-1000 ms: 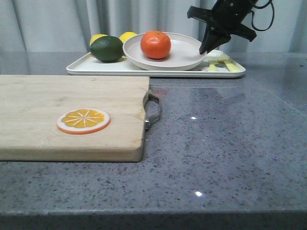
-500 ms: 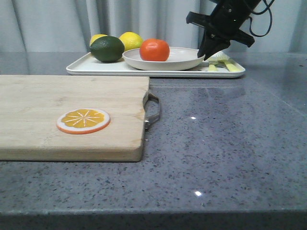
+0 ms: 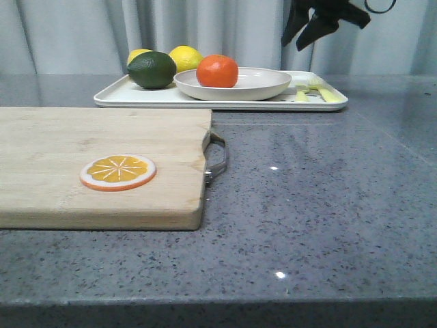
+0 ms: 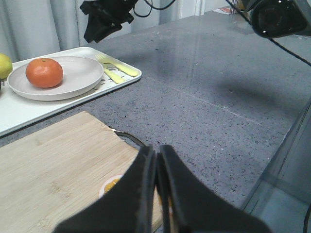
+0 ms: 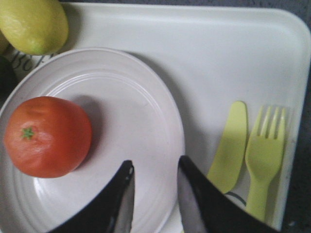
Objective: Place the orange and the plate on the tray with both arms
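Near edge: board [image 3: 102,164] w/ orange slice [image 3: 117,171] on it, left side of counter [image 3: 328,205]. L gripper [image 4: 158,167] hovers back in front of the board, fingers pressed together, holding nothing; well apart from the tray.

Far side: tray [image 3: 205,98] sits across the back of the counter. Plate [image 3: 252,85] lies flat on it, orange [image 3: 217,70] resting in the plate toward its left. Lime [image 3: 151,69] and lemons [image 3: 184,57] just left of the plate, also on tray; yellow knife [image 5: 232,145] and fork [image 5: 265,155] to the plate's right.

R gripper [image 3: 315,27] is up above the tray's right end, clear of the plate; jaws slightly apart, nothing between them. Wrist cam shows plate rim directly below the fingertips, orange off to one side. R arm is far nearer the tray than L.

Vs 0.5 s ago: R gripper was down at the plate's right rim, now lifted off and higher. Plate and orange have shifted only slightly since. A sec ago plate looked tilted up; now settled.

Judgement: both items placed, task looks about done; what's left is prob. pulling R arm back.
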Controlling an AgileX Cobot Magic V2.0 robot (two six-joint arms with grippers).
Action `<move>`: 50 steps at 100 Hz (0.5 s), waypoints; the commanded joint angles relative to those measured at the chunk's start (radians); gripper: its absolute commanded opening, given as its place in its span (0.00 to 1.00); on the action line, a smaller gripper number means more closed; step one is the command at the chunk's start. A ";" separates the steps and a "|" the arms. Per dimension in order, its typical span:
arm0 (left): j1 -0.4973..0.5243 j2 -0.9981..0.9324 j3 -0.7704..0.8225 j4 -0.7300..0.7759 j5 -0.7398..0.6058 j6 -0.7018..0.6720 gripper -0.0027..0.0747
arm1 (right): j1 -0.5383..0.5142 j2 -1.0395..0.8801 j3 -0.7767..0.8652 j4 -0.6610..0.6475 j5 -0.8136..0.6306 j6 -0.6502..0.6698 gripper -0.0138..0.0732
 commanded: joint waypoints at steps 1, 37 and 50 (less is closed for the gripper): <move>-0.001 0.004 -0.027 -0.012 -0.082 0.003 0.01 | 0.001 -0.118 -0.033 -0.031 0.003 -0.011 0.32; -0.001 0.004 -0.027 -0.012 -0.082 0.003 0.01 | 0.012 -0.240 -0.032 -0.069 0.218 -0.013 0.08; -0.001 0.004 -0.027 -0.012 -0.082 0.003 0.01 | 0.047 -0.289 -0.032 -0.075 0.218 -0.019 0.08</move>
